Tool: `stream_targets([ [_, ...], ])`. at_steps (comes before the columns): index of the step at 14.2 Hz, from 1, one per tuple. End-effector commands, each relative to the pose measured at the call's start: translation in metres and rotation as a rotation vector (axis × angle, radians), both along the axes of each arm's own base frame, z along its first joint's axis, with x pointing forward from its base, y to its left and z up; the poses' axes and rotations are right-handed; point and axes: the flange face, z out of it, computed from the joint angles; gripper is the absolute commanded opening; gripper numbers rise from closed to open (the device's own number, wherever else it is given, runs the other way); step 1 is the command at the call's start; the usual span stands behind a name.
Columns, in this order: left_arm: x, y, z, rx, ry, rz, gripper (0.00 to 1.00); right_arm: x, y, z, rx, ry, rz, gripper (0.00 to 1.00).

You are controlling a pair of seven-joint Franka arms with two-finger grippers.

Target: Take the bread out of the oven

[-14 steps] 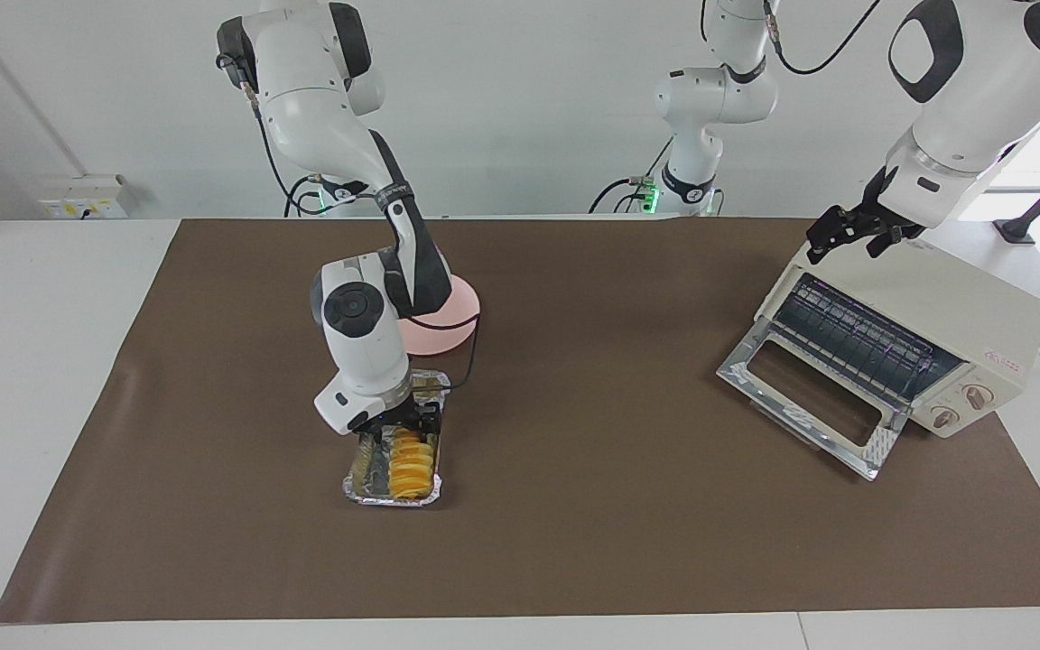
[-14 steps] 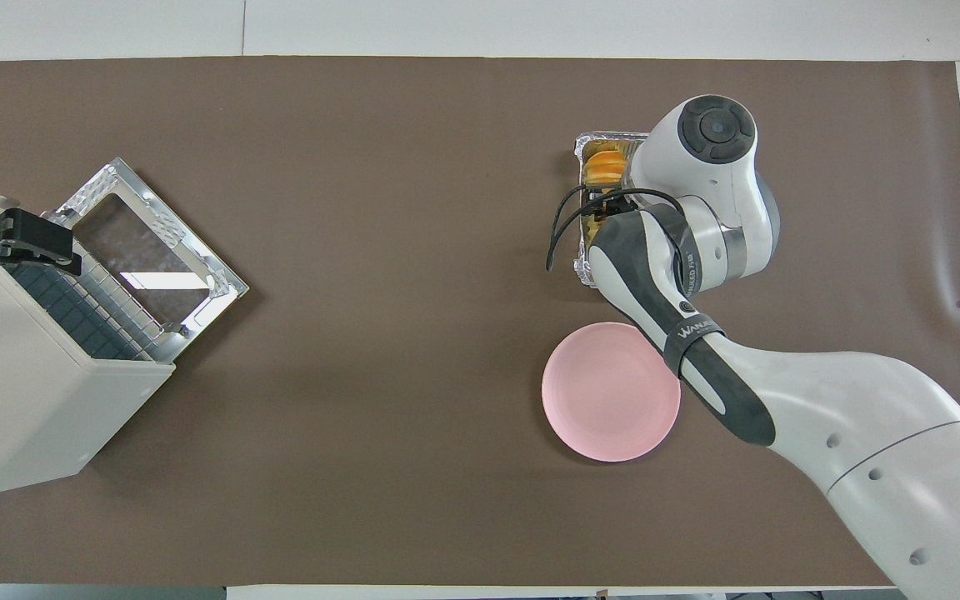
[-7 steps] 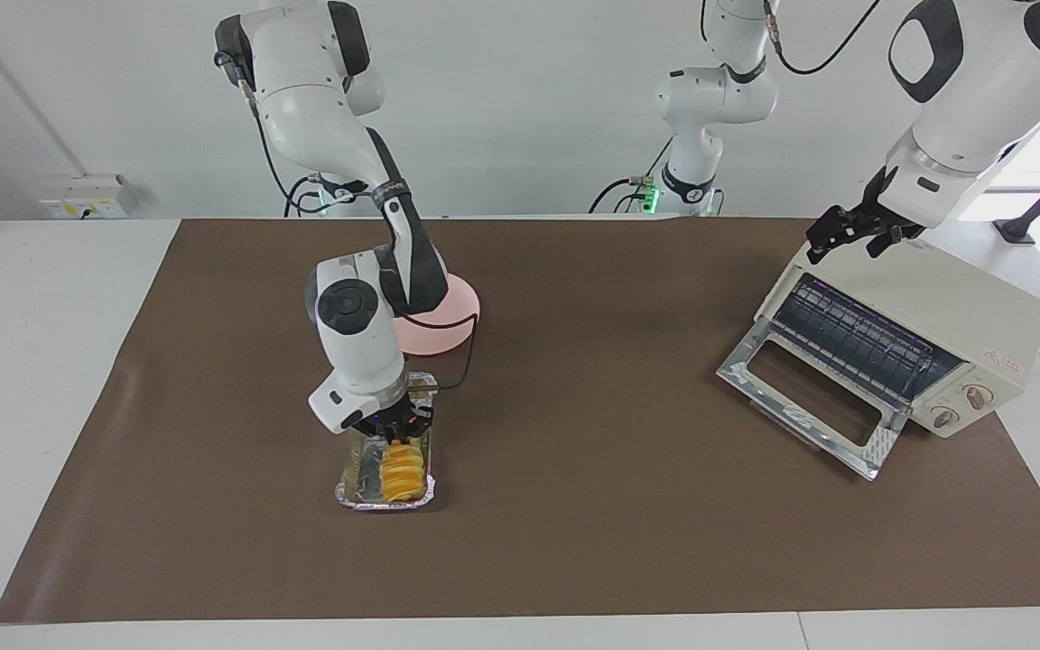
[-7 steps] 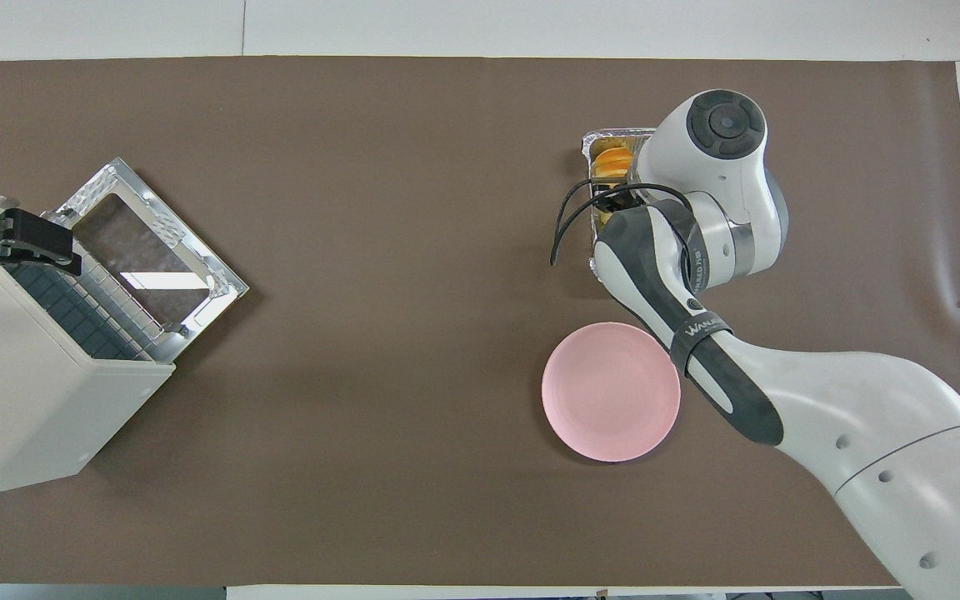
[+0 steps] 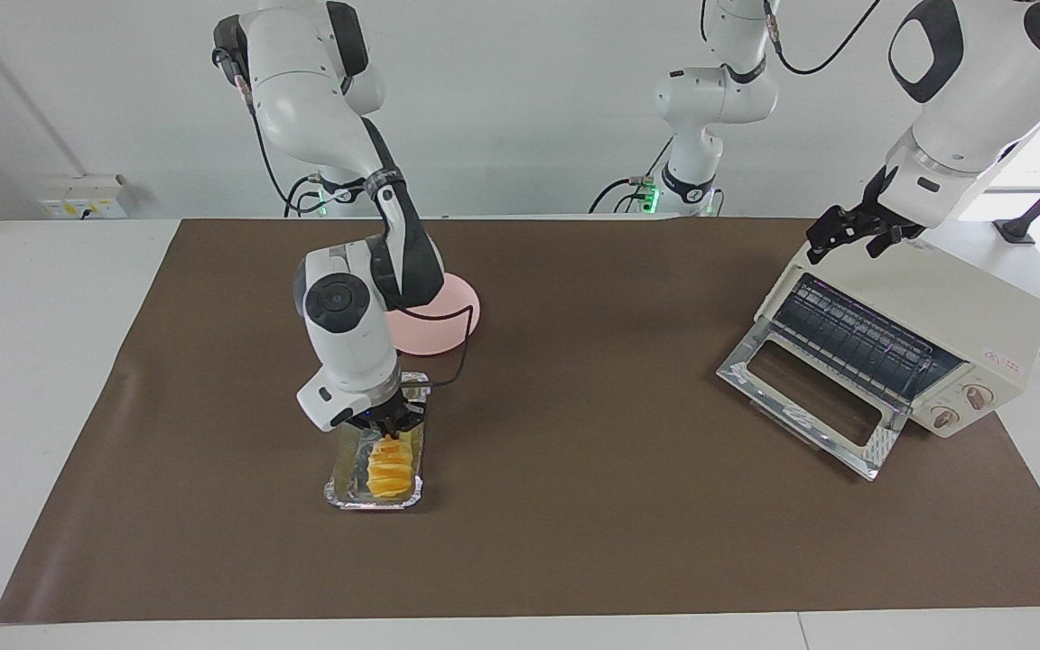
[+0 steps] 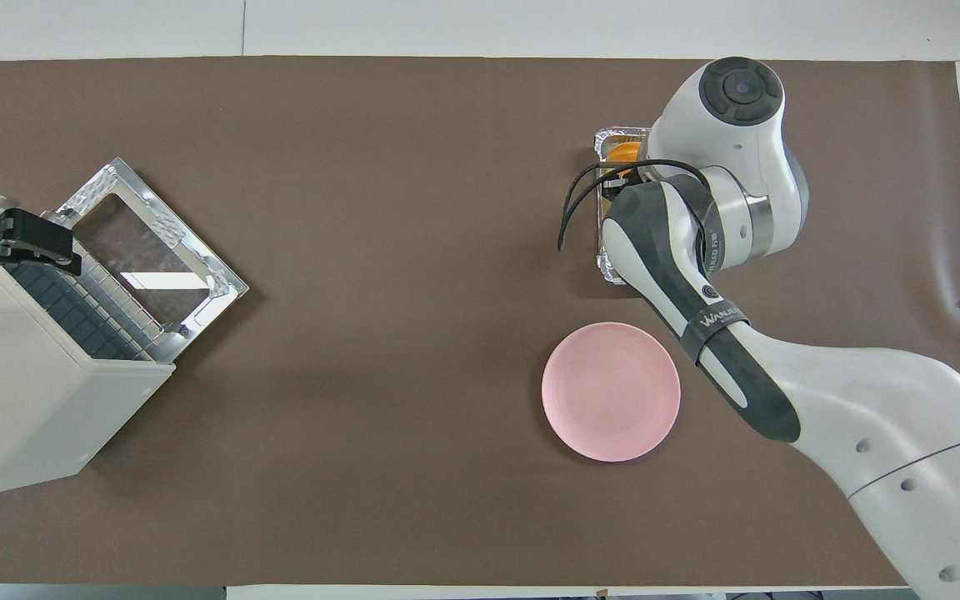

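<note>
The golden-yellow bread [image 5: 389, 469] lies in a crinkled foil tray [image 5: 344, 478] on the brown mat, farther from the robots than the pink plate. In the overhead view only one end of the bread [image 6: 623, 154] and a strip of the tray [image 6: 609, 267] show past the arm. My right gripper [image 5: 392, 429] is down in the tray at the bread's nearer end, and the tray moves with it. The cream oven [image 5: 953, 307] stands at the left arm's end with its glass door [image 5: 809, 393] down and its rack bare. My left gripper [image 5: 849, 236] hangs just above the oven's top edge [image 6: 30, 246].
A round pink plate [image 5: 448, 329] lies empty, nearer to the robots than the tray; it also shows in the overhead view [image 6: 611, 392]. The oven [image 6: 22, 400] sits angled across the mat's side edge. A third arm stands at the table's robot end.
The right gripper has risen slightly. The foil tray with the bread has slid slightly. The left arm has not moved.
</note>
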Motion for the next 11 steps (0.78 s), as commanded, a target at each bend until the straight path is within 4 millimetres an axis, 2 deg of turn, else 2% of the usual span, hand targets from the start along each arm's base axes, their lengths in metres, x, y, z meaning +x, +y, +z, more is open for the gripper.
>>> stream_targets([
  [1,0.001,0.003,0.003,-0.015,-0.007,0.004,1.00,0.001,-0.001,0.022,-0.008,0.015,-0.012,0.00],
  [3,0.001,0.003,0.003,-0.015,-0.007,0.004,1.00,-0.006,0.002,0.035,-0.012,0.039,-0.009,0.00],
  [6,0.001,0.003,0.003,-0.015,-0.007,0.004,1.00,-0.033,0.006,0.078,-0.007,0.080,-0.033,0.00],
  [7,0.001,0.003,0.003,-0.014,-0.007,0.003,1.00,-0.044,0.006,0.083,-0.009,0.089,-0.045,0.00],
  [8,0.001,0.003,0.003,-0.015,-0.007,0.004,1.00,-0.058,0.007,0.089,-0.010,0.095,-0.061,0.00],
  [10,0.001,0.003,0.003,-0.015,-0.007,0.004,1.00,-0.100,0.017,0.089,-0.022,0.106,-0.065,0.00],
  [11,0.001,0.003,0.003,-0.015,-0.007,0.004,1.00,-0.119,0.015,0.087,-0.019,0.091,-0.086,0.00],
])
